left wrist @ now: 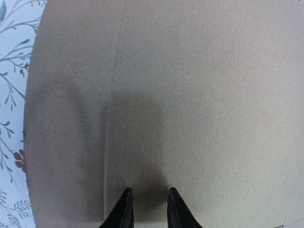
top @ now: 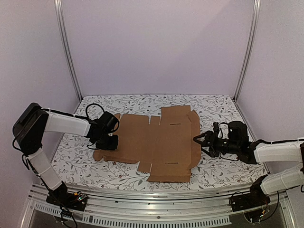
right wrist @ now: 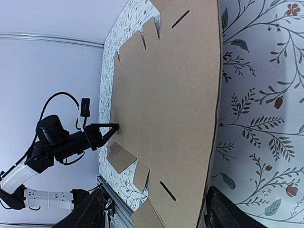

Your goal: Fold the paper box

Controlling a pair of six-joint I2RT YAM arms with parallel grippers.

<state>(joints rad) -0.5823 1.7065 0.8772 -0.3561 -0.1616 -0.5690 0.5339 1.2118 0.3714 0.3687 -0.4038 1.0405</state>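
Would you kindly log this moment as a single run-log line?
paper box: flat on table, unfolded | left gripper: narrowly open, tips over left flap | right gripper: open, at right edge

Lighting: bright, even and diffuse from overhead; pale walls (top: pixel 156 47) free of glare.
Shadows: a soft dark patch on the paper box (left wrist: pixel 199 95) just ahead of the left tool (left wrist: pixel 149 199); a thin dark line along the box edge ahead of the right tool (right wrist: pixel 159 211).
Focus: the left wrist view is soft and both tools' fingers are blurred.
Distortion: the right wrist view bows at its edges.
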